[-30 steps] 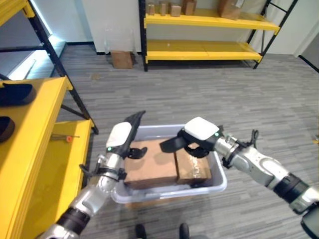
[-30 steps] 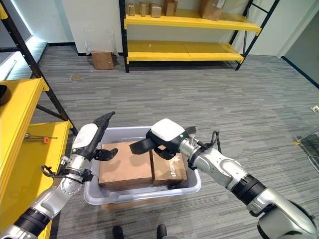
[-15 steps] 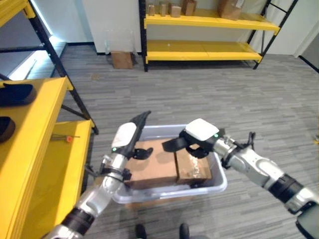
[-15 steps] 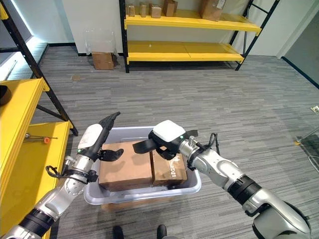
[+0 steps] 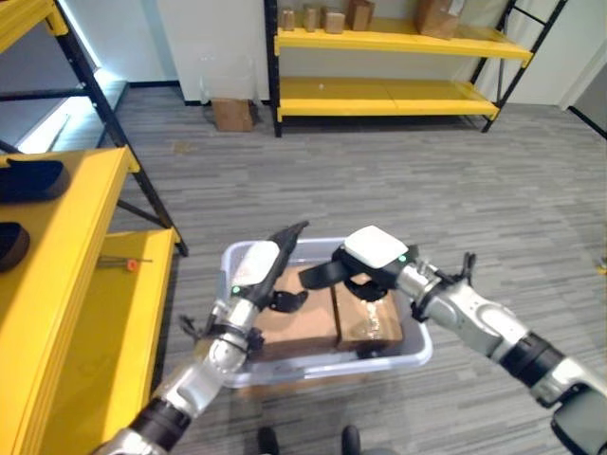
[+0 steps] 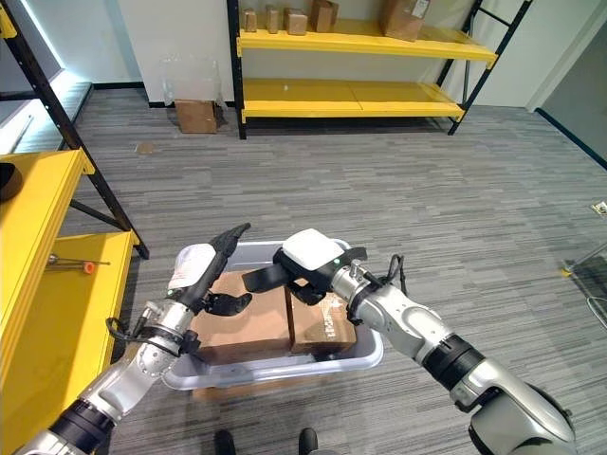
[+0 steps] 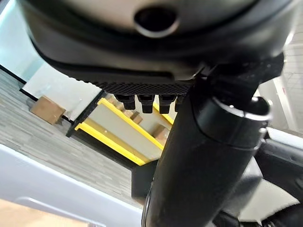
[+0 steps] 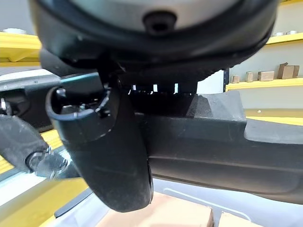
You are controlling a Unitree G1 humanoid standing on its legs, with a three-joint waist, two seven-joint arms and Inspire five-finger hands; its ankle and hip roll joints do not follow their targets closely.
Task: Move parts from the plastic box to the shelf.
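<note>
You are looking at a warehouse storeroom: yellow steel shelving with black uprights (image 5: 379, 43) is carrying brown cardboard cartons (image 5: 436, 14) at upper centre, over grey plank flooring (image 5: 398, 180).

The grey striped floor (image 6: 398, 180) carries a plastic box (image 6: 365, 349) and a cardboard box (image 6: 195, 115).

Both arms reach forward and inward, hands close together; the left hand (image 6: 202, 276) has straight fingers pointing ahead with thumb out, the right hand (image 6: 303, 264) has fingers bent over at the knuckles
</note>
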